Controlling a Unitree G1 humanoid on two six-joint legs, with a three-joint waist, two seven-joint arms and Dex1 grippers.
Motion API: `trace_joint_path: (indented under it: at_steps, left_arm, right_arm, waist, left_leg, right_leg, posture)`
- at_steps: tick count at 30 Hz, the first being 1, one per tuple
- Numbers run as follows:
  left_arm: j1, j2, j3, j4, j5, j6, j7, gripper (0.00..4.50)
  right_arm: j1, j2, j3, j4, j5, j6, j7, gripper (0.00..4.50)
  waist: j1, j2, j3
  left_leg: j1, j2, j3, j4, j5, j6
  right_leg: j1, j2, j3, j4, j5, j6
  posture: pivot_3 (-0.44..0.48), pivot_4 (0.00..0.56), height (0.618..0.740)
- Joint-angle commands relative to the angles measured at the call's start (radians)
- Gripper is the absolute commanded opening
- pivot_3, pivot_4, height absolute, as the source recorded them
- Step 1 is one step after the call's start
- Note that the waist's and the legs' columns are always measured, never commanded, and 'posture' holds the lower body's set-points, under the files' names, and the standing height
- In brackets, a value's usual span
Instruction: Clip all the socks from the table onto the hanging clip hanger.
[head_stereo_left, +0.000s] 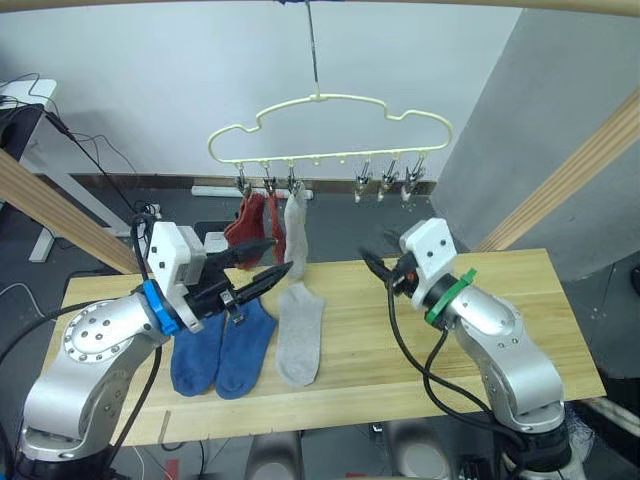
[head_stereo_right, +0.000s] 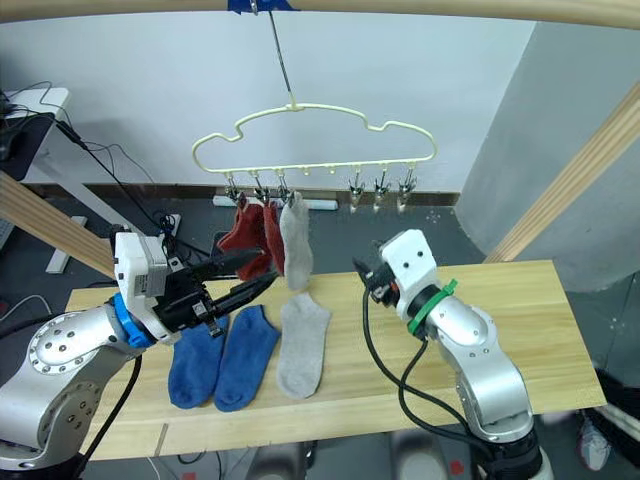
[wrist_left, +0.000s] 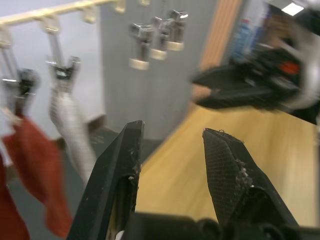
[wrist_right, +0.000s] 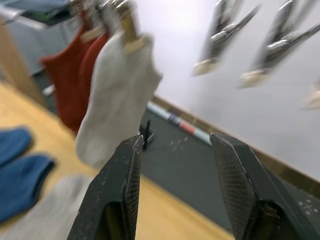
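Observation:
The cream clip hanger (head_stereo_left: 330, 130) hangs above the table (head_stereo_left: 510, 300). Its left clips hold two red socks (head_stereo_left: 252, 222) and a grey sock (head_stereo_left: 295, 232). On the wood lie two blue socks (head_stereo_left: 220, 348) side by side and a grey sock (head_stereo_left: 300, 332) to their right. My left gripper (head_stereo_left: 262, 264) is open and empty, hovering above the blue socks in front of the hung socks. My right gripper (head_stereo_left: 374, 263) is open and empty above the table's middle, pointing toward the hung grey sock (wrist_right: 117, 95). Three clips (head_stereo_left: 388, 180) on the hanger's right side are bare.
Wooden frame beams slant at both sides, one (head_stereo_left: 50, 215) behind my left arm and one (head_stereo_left: 580, 170) at the right. Cables lie on the dark floor behind the table. The table's right half is bare wood.

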Motion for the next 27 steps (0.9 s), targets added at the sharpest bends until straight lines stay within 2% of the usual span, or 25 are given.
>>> trace_joint_path:
  at_steps: [1,8,27]
  left_arm:
    - [-0.037,0.018,0.012,0.001,-0.04,0.004,-0.033,2.05]
    - [-0.093,-0.013,-0.013,-0.023,-0.046,0.021,0.013,2.05]
    - [-0.144,-0.025,-0.045,0.029,-0.006,-0.004,0.004,2.05]
  right_arm:
    - [-0.044,0.033,-0.018,0.002,0.025,-0.006,-0.037,2.21]
    - [-0.115,0.083,-0.027,0.074,0.032,-0.022,-0.099,2.21]
    - [-0.216,0.13,-0.026,0.165,0.019,-0.035,-0.188,2.21]
  waist:
    - [0.0,0.0,-0.001]
    - [0.001,0.0,-0.001]
    - [0.0,0.0,-0.002]
  left_leg:
    - [0.0,0.0,0.0,0.0,0.0,0.0]
    - [0.0,0.0,0.0,0.0,0.0,0.0]
    - [0.0,0.0,0.0,0.0,0.0,0.0]
  right_leg:
    - [0.0,0.0,0.0,0.0,0.0,0.0]
    - [0.0,0.0,0.0,0.0,0.0,0.0]
    - [-0.001,0.0,-0.001,0.001,0.001,-0.001]
  posture:
    - [-0.124,0.254,0.74]
    - [-0.11,0.256,0.74]
    - [-0.118,0.233,0.74]
